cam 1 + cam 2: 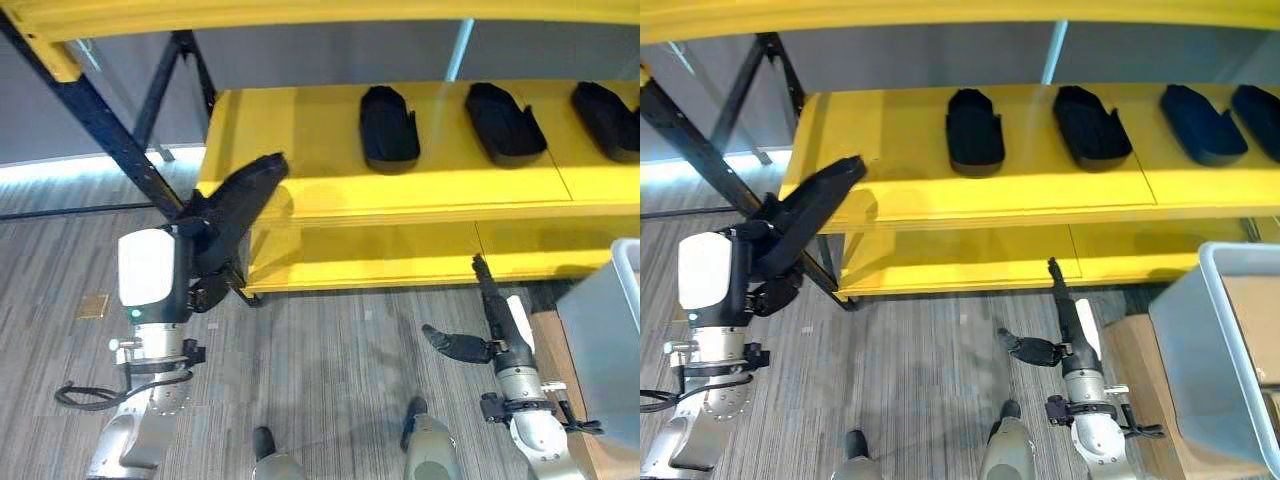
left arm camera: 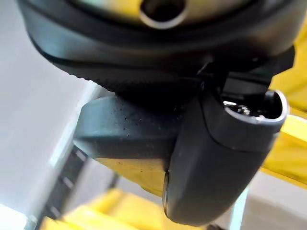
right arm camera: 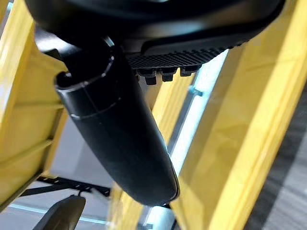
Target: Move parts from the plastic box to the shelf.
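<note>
Grey striped carpet floor (image 1: 330,340), grey wall (image 1: 300,55), black diagonal brace (image 1: 100,120), pale light strip along skirting (image 1: 60,170)

No readable text, labels, numbers or signs anywhere. Yellow shelf (image 1: 400,195): plain surfaces, no markings legible. Black parts (image 1: 388,125) on shelf: no print visible. Grey plastic box (image 1: 1200,340): no label legible. Small tan plate on floor (image 1: 92,305): too small to read.
</note>
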`<state>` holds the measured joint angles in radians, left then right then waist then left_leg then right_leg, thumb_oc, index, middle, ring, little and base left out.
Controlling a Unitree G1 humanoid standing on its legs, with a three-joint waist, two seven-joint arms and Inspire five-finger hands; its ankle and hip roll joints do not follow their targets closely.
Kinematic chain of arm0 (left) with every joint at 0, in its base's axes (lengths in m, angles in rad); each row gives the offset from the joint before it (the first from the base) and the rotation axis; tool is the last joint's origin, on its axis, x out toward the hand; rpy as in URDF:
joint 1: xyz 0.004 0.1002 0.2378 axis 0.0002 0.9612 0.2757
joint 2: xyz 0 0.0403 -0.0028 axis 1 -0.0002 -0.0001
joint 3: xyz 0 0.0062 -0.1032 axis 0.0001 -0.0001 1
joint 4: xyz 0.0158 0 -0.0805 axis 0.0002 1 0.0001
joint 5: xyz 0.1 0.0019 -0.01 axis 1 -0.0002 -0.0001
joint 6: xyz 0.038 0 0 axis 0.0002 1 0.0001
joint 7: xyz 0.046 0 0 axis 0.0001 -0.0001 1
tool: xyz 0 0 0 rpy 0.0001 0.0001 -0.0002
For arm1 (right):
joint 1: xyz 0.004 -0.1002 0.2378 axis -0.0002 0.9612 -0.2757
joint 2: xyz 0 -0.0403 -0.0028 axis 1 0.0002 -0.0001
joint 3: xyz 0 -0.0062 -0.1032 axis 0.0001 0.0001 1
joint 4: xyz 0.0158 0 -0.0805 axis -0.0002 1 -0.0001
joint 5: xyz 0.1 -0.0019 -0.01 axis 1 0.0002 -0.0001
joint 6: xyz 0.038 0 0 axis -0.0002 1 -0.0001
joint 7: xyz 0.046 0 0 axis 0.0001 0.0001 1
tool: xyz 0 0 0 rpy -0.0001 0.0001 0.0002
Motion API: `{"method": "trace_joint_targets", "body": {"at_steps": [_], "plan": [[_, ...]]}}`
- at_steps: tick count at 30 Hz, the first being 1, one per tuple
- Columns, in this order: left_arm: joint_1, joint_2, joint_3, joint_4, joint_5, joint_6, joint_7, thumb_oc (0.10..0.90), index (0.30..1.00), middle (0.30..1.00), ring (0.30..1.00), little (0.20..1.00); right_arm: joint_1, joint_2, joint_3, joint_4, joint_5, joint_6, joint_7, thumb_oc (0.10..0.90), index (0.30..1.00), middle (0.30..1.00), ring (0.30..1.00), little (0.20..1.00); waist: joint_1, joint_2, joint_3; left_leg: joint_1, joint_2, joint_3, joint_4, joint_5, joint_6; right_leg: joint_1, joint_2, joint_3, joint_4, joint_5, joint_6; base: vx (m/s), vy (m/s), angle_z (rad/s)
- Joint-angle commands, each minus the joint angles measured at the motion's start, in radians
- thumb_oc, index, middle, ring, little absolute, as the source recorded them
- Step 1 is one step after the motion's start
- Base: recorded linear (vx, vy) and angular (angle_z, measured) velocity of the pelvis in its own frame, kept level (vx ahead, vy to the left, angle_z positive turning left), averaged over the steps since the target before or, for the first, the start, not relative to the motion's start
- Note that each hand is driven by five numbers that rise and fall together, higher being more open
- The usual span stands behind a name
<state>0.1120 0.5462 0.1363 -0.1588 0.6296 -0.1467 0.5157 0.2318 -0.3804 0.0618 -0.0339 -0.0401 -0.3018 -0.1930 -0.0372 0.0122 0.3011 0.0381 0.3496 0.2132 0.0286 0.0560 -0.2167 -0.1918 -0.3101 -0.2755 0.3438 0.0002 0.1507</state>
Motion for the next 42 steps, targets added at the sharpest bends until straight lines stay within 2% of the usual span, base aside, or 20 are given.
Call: {"method": "trace_joint_targets", "body": {"at_steps": [1,8,14,19,22,25,26,28,29,32,33,34,36,37,38,39,42], "plan": [[-0.053,0.038,0.045,-0.14,-0.018,-0.054,0.094,0.4,0.3,0.3,0.3,0.3,-0.045,-0.038,-0.071,-0.101,-0.022,-0.087,-0.027,0.9,1.0,1.0,1.0,1.0,-0.042,-0.012,-0.121,-0.026,0.03,-0.023,-0.023,0.056,0.046,0.075,-0.005,-0.021,0.026,-0.099,-0.002,0.03,0.126,0.1],[-0.057,0.046,0.045,-0.142,-0.013,-0.048,0.088,0.4,0.3,0.3,0.3,0.3,-0.031,-0.017,-0.074,-0.104,-0.026,-0.073,-0.014,0.9,1.0,1.0,1.0,1.0,-0.043,-0.045,-0.149,-0.017,-0.031,-0.032,-0.024,0.005,0.075,0.14,-0.037,-0.027,-0.067,-0.052,0.026,0.05,0.137,0.06],[-0.057,0.049,0.034,-0.145,-0.004,-0.049,0.079,0.4,0.3,0.3,0.3,0.3,-0.041,-0.014,-0.06,-0.103,-0.047,-0.064,-0.012,0.9,1.0,1.0,1.0,1.0,-0.038,-0.062,-0.166,0.005,-0.058,-0.023,-0.034,-0.018,0.089,0.167,-0.049,-0.023,-0.12,-0.021,0.044,0.04,0.061,0.01],[-0.048,0.057,0.034,-0.153,0.025,-0.046,0.081,0.4,0.3,0.3,0.3,0.3,-0.058,-0.011,-0.036,-0.104,-0.061,-0.061,-0.001,0.9,1.0,1.0,1.0,1.0,-0.027,-0.08,-0.176,0.026,-0.087,-0.004,-0.042,-0.043,0.104,0.184,-0.064,-0.005,-0.177,0.028,0.069,0.05,0.079,-0.12],[-0.066,0.077,0.026,-0.15,0.027,-0.045,0.085,0.4,0.3,0.3,0.3,0.3,-0.063,-0.007,-0.039,-0.11,-0.051,-0.062,0.006,0.9,1.0,1.0,1.0,1.0,-0.02,-0.101,-0.161,-0.019,-0.11,-0.035,0.041,-0.085,0.12,0.193,-0.081,0.009,-0.174,0.056,0.077,0.0,0.085,-0.02],[-0.075,0.085,0.018,-0.141,0.021,-0.044,0.091,0.4,0.3,0.3,0.3,0.3,-0.074,-0.006,-0.038,-0.106,-0.033,-0.061,0.012,0.9,1.0,1.0,1.0,1.0,-0.016,-0.11,-0.151,-0.058,-0.135,-0.056,0.102,-0.119,0.14,0.191,-0.1,0.021,-0.174,0.078,0.08,0.0,0.135,0.18],[-0.082,0.097,0.015,-0.139,0.024,-0.04,0.087,0.4,0.3,0.3,0.3,0.3,-0.081,-0.001,-0.035,-0.104,-0.026,-0.055,0.016,0.9,1.0,1.0,1.0,1.0,-0.007,-0.116,-0.143,-0.083,-0.166,-0.067,0.144,-0.153,0.163,0.194,-0.124,0.022,-0.17,0.102,0.084,0.03,0.23,0.18],[-0.088,0.104,0.009,-0.14,0.025,-0.04,0.083,0.4,0.3,0.3,0.3,0.3,-0.079,0.006,-0.041,-0.106,-0.019,-0.056,0.018,0.9,1.0,1.0,1.0,1.0,-0.007,-0.125,-0.14,-0.102,-0.188,-0.074,0.176,-0.173,0.181,0.194,-0.145,0.027,-0.161,0.123,0.087,0.04,0.248,0.07],[-0.093,0.111,0.007,-0.141,0.033,-0.032,0.082,0.4,0.3,0.3,0.3,0.3,-0.075,0.015,-0.039,-0.112,-0.009,-0.054,0.024,0.9,1.0,1.0,1.0,1.0,-0.011,-0.123,-0.134,-0.099,-0.215,-0.077,0.188,-0.204,0.21,0.172,-0.171,0.038,-0.098,0.17,0.081,0.02,0.284,0.12],[-0.113,0.117,-0.002,-0.137,0.04,-0.024,0.075,0.4,0.3,0.3,0.3,0.3,-0.079,0.031,-0.017,-0.111,-0.006,-0.052,0.026,0.9,1.0,1.0,1.0,1.0,-0.03,-0.104,-0.113,-0.067,-0.265,-0.065,0.15,-0.196,0.258,0.078,-0.192,0.117,0.043,0.319,0.066,-0.01,0.383,0.15],[-0.12,0.116,-0.011,-0.134,0.037,-0.023,0.073,0.4,0.3,0.3,0.3,0.3,-0.084,0.034,-0.009,-0.104,-0.004,-0.053,0.025,0.9,1.0,1.0,1.0,1.0,-0.033,-0.086,-0.096,-0.041,-0.275,-0.058,0.13,-0.194,0.272,0.04,-0.183,0.115,0.116,0.316,0.061,0.02,0.428,-0.1],[-0.116,0.114,-0.006,-0.138,0.037,-0.022,0.066,0.4,0.3,0.3,0.3,0.3,-0.082,0.036,-0.002,-0.104,-0.001,-0.056,0.03,0.9,1.0,1.0,1.0,1.0,-0.025,-0.074,-0.088,-0.015,-0.28,-0.038,0.108,-0.198,0.28,-0.005,-0.195,0.062,0.144,0.28,0.061,0.12,0.313,-0.33],[-0.111,0.113,-0.001,-0.143,0.046,-0.022,0.059,0.4,0.3,0.3,0.3,0.3,-0.084,0.04,-0.001,-0.1,-0.006,-0.053,0.027,0.9,1.0,1.0,1.0,1.0,-0.037,-0.072,-0.099,0.029,-0.283,-0.029,0.067,-0.218,0.261,-0.03,-0.206,0.042,0.071,0.266,0.084,0.16,0.049,-0.52],[-0.107,0.113,0.003,-0.146,0.047,-0.027,0.057,0.4,0.3,0.3,0.3,0.3,-0.089,0.04,0.001,-0.1,-0.009,-0.051,0.027,0.9,1.0,1.0,1.0,1.0,-0.04,-0.081,-0.1,0.039,-0.286,-0.015,0.046,-0.203,0.251,-0.033,-0.212,0.016,-0.029,0.282,0.078,0.17,-0.207,-0.38],[-0.112,0.118,0.006,-0.142,0.042,-0.023,0.062,0.4,0.3,0.3,0.3,0.3,-0.099,0.039,0.0,-0.103,-0.008,-0.05,0.026,0.9,1.0,1.0,1.0,1.0,-0.044,-0.086,-0.091,0.06,-0.257,-0.016,0.038,-0.203,0.218,-0.003,-0.187,0.007,-0.205,0.306,0.098,0.11,-0.203,-0.07],[-0.114,0.119,0.005,-0.14,0.042,-0.023,0.063,0.4,0.3,0.3,0.3,0.3,-0.1,0.04,0.0,-0.102,-0.008,-0.05,0.026,0.9,1.0,1.0,1.0,1.0,-0.044,-0.083,-0.086,0.064,-0.252,-0.018,0.038,-0.204,0.216,0.011,-0.18,-0.001,-0.22,0.313,0.097,0.13,-0.217,0.0],[-0.123,0.128,-0.017,-0.12,0.05,-0.021,0.062,0.4,0.3,0.3,0.3,0.3,-0.076,0.032,-0.009,-0.114,-0.018,-0.058,0.025,0.9,1.0,1.0,1.0,1.0,-0.048,-0.116,-0.089,0.056,-0.239,-0.042,0.069,-0.216,0.189,0.065,-0.145,0.072,-0.266,0.282,0.1,0.1,-0.174,0.23]]}}
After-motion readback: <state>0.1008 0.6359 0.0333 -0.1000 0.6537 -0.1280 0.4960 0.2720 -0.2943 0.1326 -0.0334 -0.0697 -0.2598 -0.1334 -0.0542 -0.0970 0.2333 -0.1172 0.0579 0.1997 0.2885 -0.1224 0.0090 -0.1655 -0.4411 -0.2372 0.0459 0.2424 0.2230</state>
